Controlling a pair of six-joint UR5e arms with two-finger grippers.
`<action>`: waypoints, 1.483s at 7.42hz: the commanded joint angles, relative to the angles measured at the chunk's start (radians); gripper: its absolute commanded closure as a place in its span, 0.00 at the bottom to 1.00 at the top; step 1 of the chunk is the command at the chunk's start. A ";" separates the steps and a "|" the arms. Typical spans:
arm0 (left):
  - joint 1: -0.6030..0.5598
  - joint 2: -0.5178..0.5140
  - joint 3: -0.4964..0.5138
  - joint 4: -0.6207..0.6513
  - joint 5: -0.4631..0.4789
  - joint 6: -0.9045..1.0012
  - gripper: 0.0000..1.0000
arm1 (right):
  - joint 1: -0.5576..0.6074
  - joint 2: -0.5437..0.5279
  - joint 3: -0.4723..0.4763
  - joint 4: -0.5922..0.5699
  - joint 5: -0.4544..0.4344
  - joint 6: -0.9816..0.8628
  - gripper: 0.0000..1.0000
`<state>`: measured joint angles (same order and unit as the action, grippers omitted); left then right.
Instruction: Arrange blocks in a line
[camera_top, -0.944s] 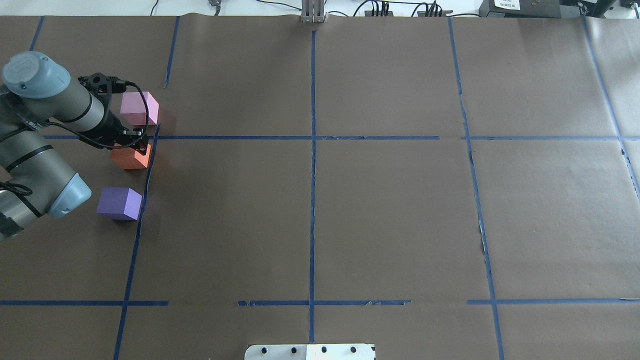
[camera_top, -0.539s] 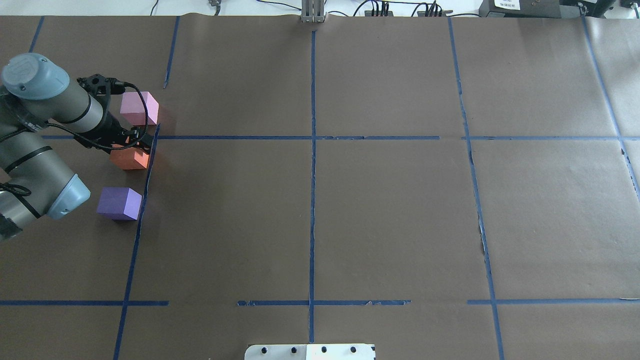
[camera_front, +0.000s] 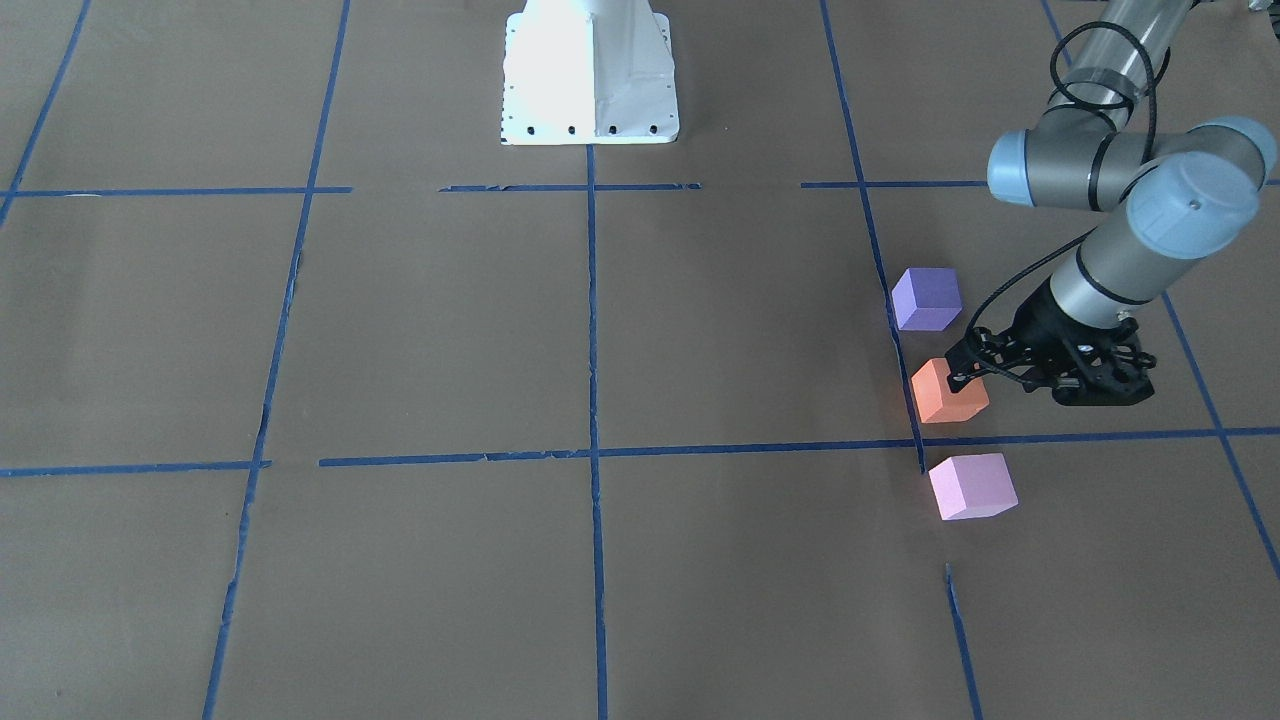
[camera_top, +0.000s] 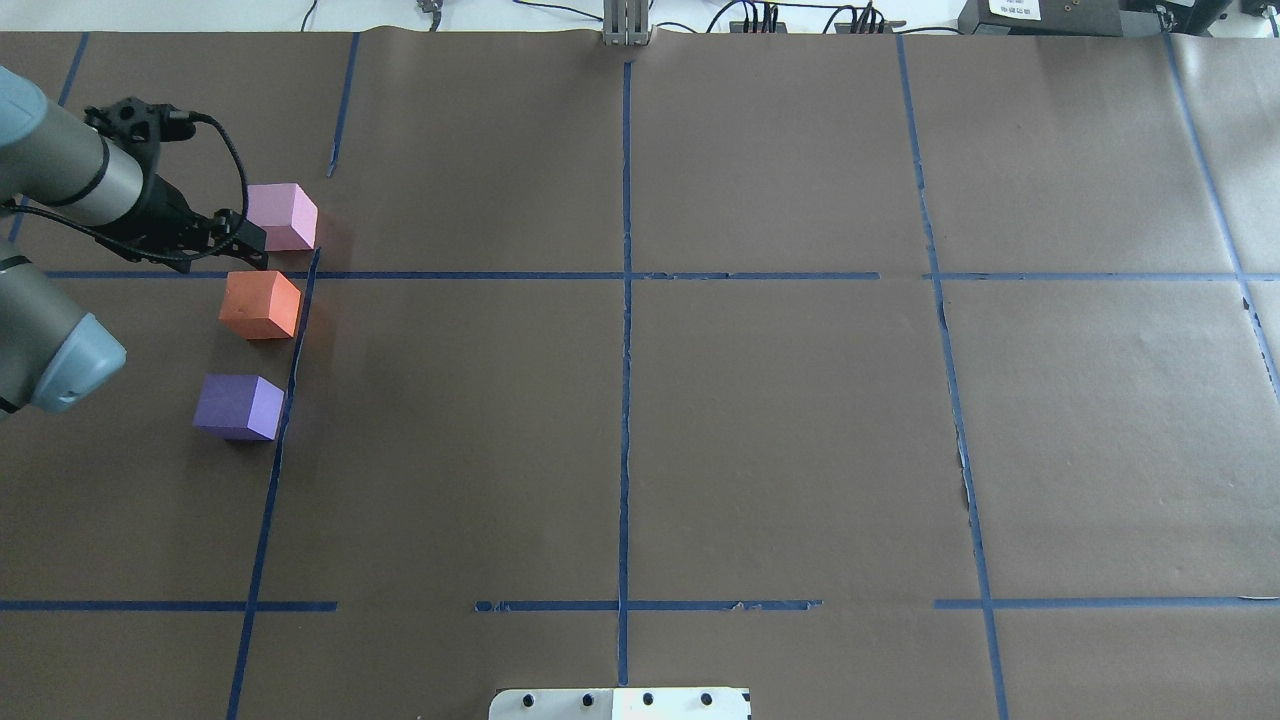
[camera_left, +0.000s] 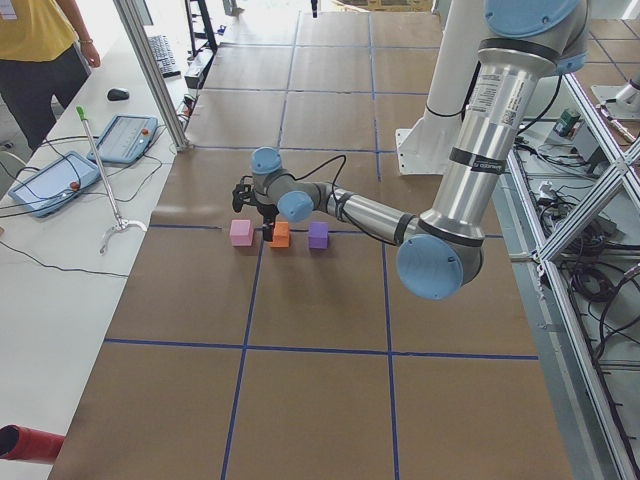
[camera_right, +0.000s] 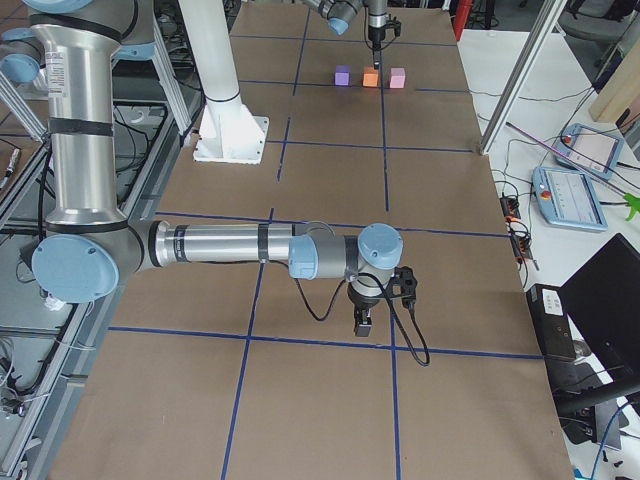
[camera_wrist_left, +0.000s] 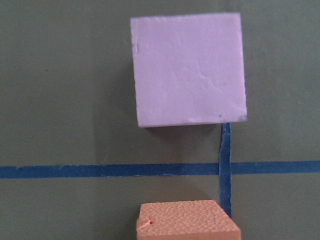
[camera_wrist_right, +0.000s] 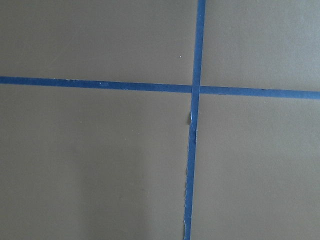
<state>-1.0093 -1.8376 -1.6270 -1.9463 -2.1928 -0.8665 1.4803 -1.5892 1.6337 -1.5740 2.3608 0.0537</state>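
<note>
Overhead opposite front, sharing blocks (camera_top: 260, 305), wrists close

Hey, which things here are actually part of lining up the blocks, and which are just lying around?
Part of the job: orange block, purple block, pink block, left pincer.

Lying about: mouse, stick, pendant, all on the side bench.

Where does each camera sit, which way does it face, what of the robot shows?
Front-facing: across the table, facing the white base; left gripper by the orange foam cube.
Overhead: behind that base, looking forward-down; left arm.
Exterior left: table end, left arm nearest.
Exterior right: opposite end, right gripper nearest.
Left wrist: down onto light pink foam cube; no body.
Right wrist: down onto taped paper; no body.
Shared by both wrists: blue tape.
</note>
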 joint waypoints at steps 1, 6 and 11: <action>-0.116 0.020 -0.165 0.135 -0.019 0.003 0.00 | 0.000 0.000 0.000 0.000 0.000 0.000 0.00; -0.534 0.031 -0.018 0.406 -0.100 0.851 0.00 | 0.000 0.000 0.000 0.000 0.000 0.000 0.00; -0.644 0.113 0.105 0.405 -0.104 0.985 0.00 | 0.000 0.000 0.000 0.000 0.000 0.000 0.00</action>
<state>-1.6493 -1.7509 -1.5244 -1.5397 -2.2935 0.1146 1.4803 -1.5892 1.6337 -1.5743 2.3608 0.0536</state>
